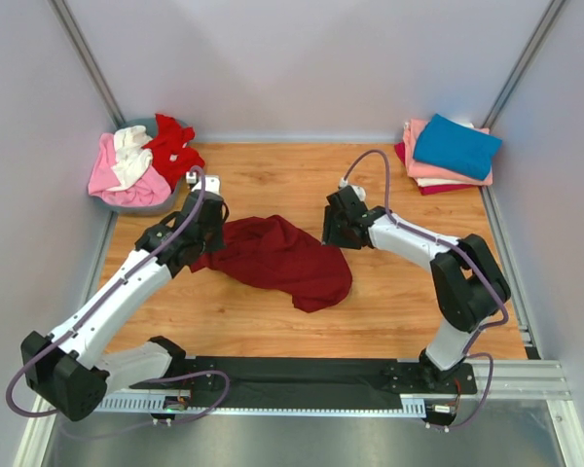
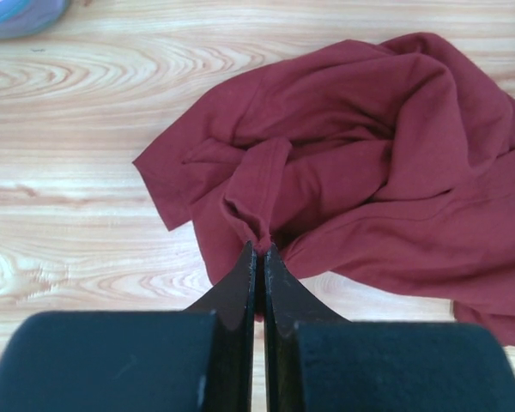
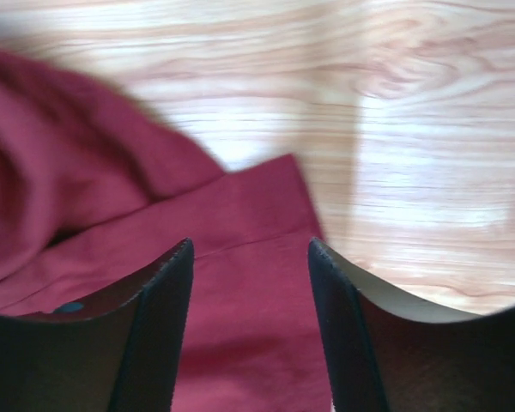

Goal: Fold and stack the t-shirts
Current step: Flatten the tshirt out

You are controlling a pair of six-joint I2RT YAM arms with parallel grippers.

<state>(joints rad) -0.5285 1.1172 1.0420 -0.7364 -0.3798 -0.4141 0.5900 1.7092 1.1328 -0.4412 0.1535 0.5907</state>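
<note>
Folds of a soft dark maroon t-shirt [image 1: 282, 261] are heaped on the light wooden bench [image 1: 399, 311] (between the two arms). One fold at its left edge is clenched in the left tool [image 2: 259, 257]; its hem is straddled by the right tool [image 3: 251, 257], jaws set apart.

Light wooden tabletop [image 1: 399, 302], grain visible. Grey-blue basin [image 1: 120, 205] at far left corner. Pale walls [image 1: 302, 58] on three sides. Black plate [image 1: 302, 371] along near edge.
</note>
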